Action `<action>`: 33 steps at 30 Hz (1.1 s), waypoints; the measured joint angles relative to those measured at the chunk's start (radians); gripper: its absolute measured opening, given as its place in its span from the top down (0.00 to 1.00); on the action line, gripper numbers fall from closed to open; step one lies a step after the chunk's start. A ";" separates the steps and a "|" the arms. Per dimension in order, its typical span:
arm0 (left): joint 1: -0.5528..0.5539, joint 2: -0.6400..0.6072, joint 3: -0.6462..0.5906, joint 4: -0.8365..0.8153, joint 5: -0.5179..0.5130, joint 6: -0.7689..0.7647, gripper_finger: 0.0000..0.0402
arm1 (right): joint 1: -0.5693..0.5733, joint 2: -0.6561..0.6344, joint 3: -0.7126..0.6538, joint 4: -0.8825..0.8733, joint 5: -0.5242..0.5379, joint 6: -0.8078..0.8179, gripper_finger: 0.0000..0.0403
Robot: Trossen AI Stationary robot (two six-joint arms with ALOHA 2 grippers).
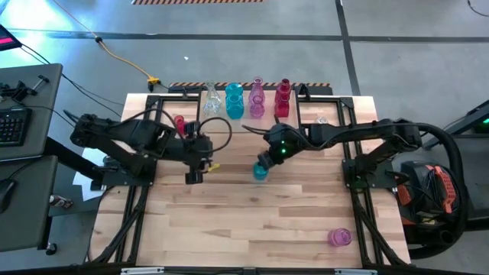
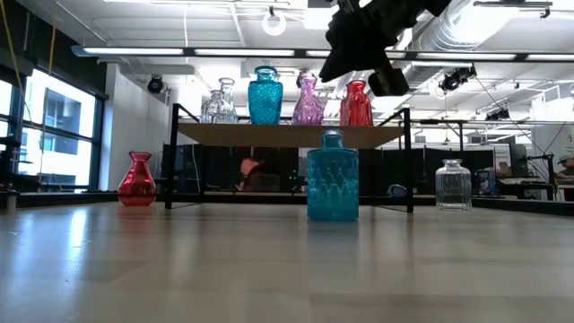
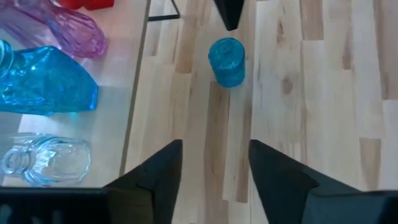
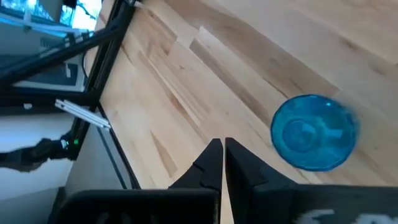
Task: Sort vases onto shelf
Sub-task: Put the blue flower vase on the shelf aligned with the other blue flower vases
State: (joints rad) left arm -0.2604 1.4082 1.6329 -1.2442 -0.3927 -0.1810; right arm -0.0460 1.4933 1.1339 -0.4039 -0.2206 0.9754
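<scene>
Teal faceted glass vase [image 2: 333,176] upright on wood table [image 1: 252,221] | left pincer [image 3: 211,174] apart, empty | right pincer [image 4: 219,163] together

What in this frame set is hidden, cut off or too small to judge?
- Pink vase near the table's front edge: seen only in the high view, too small to tell upright or tipped.
- Clear vase on the shelf: cut by the left wrist picture's edge.
- Right end effector: dark silhouette in the low view.
</scene>
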 joint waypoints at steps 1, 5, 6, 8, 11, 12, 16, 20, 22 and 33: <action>0.005 0.000 0.000 0.000 0.000 0.000 0.54 | 0.000 0.000 0.000 -0.003 -0.005 -0.008 1.00; 0.022 0.000 0.000 0.000 0.002 -0.002 0.49 | 0.000 0.000 0.000 -0.024 0.002 -0.036 1.00; 0.026 0.000 0.000 0.000 0.006 -0.013 0.48 | -0.001 0.000 0.000 -0.040 0.015 -0.041 1.00; 0.033 0.000 0.000 0.000 0.021 -0.049 0.45 | -0.007 0.000 0.000 -0.074 0.044 -0.044 1.00; 0.039 0.000 0.000 -0.002 0.023 -0.082 0.42 | -0.008 0.000 0.000 -0.116 0.066 -0.060 1.00; 0.039 0.000 0.000 -0.007 0.022 -0.100 0.40 | -0.007 0.000 0.000 -0.123 0.067 -0.061 1.00; 0.047 0.000 0.000 -0.021 0.015 -0.126 0.32 | -0.005 -0.006 -0.001 -0.142 0.069 -0.078 1.00; 0.059 0.000 0.000 -0.023 0.013 -0.114 0.23 | -0.006 -0.043 -0.001 -0.156 0.100 -0.079 1.00; 0.067 0.000 0.000 -0.018 0.015 -0.074 0.20 | -0.006 -0.071 -0.001 -0.162 0.105 -0.078 1.00; 0.071 0.002 0.000 0.042 0.004 -0.030 0.19 | -0.006 -0.252 -0.002 -0.221 0.181 -0.060 1.00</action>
State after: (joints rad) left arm -0.1890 1.4103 1.6325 -1.2025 -0.3885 -0.2111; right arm -0.0521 1.2412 1.1324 -0.6248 -0.0394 0.9150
